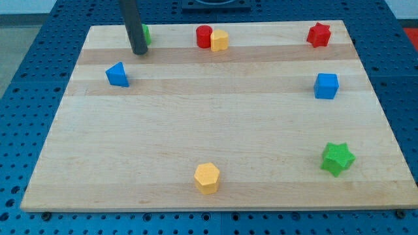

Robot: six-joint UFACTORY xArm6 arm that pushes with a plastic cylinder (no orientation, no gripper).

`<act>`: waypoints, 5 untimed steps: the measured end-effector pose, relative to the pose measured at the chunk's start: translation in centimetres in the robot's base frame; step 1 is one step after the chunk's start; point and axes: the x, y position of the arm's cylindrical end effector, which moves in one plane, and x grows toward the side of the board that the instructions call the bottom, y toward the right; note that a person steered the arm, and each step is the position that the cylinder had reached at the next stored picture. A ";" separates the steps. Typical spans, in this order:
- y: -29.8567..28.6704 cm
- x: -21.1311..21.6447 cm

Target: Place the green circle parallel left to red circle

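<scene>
The green circle [147, 34] is at the view's top left, mostly hidden behind my dark rod; only its right edge shows. My tip [139, 51] rests on the board just in front of it, on its lower left side. The red circle [204, 36] stands at the view's top centre, well to the right of the green circle and at about the same height in the view. A yellow block [219, 40] touches the red circle's right side.
A blue block [117, 74] lies below and left of my tip. A red star [319, 34] is at the top right, a blue cube [326, 85] below it, a green star [337, 158] at the lower right, and a yellow hexagon [207, 178] at the bottom centre.
</scene>
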 end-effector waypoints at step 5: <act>0.4 -9.5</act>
